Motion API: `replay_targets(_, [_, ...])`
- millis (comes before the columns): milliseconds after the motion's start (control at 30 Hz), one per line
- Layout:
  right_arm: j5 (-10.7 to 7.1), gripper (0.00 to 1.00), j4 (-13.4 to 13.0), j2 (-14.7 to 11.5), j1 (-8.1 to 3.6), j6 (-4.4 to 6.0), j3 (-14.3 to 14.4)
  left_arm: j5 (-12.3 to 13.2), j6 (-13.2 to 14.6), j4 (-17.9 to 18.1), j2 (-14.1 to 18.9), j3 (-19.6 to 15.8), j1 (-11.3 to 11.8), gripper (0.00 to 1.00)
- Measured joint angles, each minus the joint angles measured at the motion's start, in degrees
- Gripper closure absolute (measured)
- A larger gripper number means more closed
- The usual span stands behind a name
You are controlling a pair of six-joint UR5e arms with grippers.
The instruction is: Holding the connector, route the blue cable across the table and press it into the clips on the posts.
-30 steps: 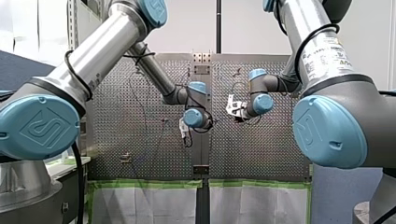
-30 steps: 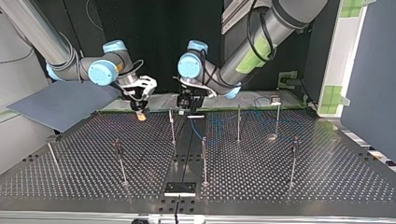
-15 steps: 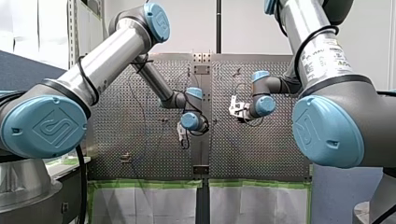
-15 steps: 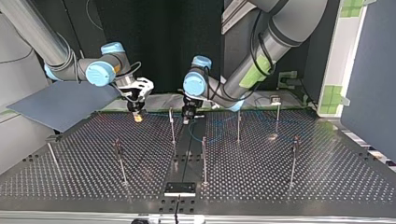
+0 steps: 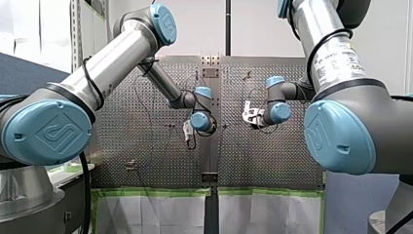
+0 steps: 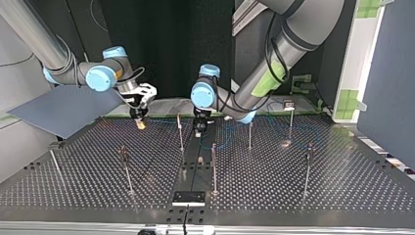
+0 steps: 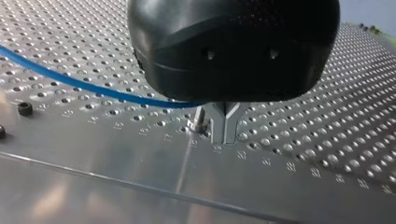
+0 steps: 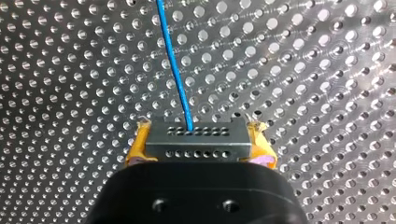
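**A:** Start at the top view's left. What is there?

**B:** A grey-blue sheet (image 6: 63, 110) lies over the far left corner of the table (image 6: 342, 196). Just to its right, my right hand (image 6: 140, 122) hangs low over the table. Its arm comes in from the upper left.

**A:** Is it holding anything?

**B:** Yes. In the right wrist view its yellow pads (image 8: 134, 148) are clamped on both ends of the connector (image 8: 196, 140). The connector is a grey block with two rows of small holes.

**A:** And the cable?

**B:** The blue cable (image 8: 173, 65) leaves the connector's middle and runs straight ahead of the hand, over the perforated table. In the top view it shows as a thin line running right. It passes the nearest of the posts (image 6: 180, 132) on its way toward my left hand (image 6: 199, 130).

**A:** How does that hand stand?

**B:** It points down near the table's middle. In the left wrist view its metal fingers (image 7: 219, 128) are pressed together, with the tips well above the table. One of the tall posts stands just beside them. The cable comes in from one side and vanishes under the hand's black body. I cannot tell whether it is pinched.

**A:** Further right?

**B:** More blue cable lies in loose curves on the table among the other posts. It is too small to tell whether any post grips it.
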Motion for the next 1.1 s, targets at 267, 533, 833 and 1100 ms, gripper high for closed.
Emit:
replay_targets(267, [-0.50,1.00,0.21,0.03,-1.35,0.39,-0.21,-4.32,1.94,-3.86,0.02,-0.10,-1.09,0.00])
replay_targets(533, [-0.42,1.00,0.64,0.04,-2.03,0.61,-0.18,-8.04,3.40,-7.56,0.89,-0.47,-3.56,0.00])
replay_targets(833, [1.37,1.00,1.43,0.09,-2.50,0.44,0.08,-12.36,0.67,-11.78,4.88,-2.77,-7.80,0.00])
replay_targets(1100, [1.48,1.00,1.87,0.09,-2.99,0.47,0.10,-15.88,0.58,-14.05,7.74,-4.82,-11.32,0.00])
